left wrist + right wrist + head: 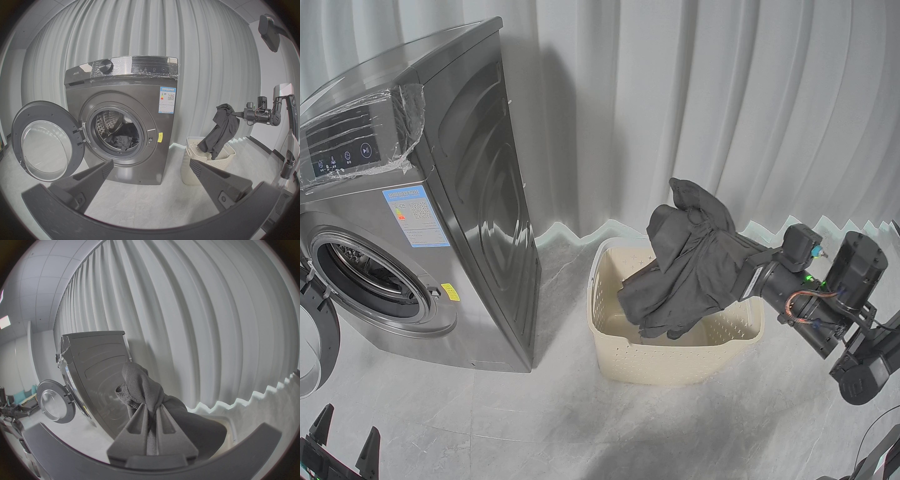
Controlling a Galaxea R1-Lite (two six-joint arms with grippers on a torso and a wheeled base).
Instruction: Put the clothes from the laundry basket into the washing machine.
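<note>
Currently right end effector [152, 407] pinches crumpled dark garment [687, 269] (over laundry basket [675, 370]); left end effector [150, 163] spread.

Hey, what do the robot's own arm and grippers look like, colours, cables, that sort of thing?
The right arm is matte black, built of thick cylindrical segments, with a looped orange cable, a small green light and a teal plug near its wrist. The left gripper and right gripper carry dark grey, wedge-shaped jaws tapering to tips.

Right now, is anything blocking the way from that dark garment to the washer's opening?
Nothing visible blocks it. The door hangs open, and only floor lies between basket and washer. The garment, pinched in the right gripper, reaches into the basket.
</note>
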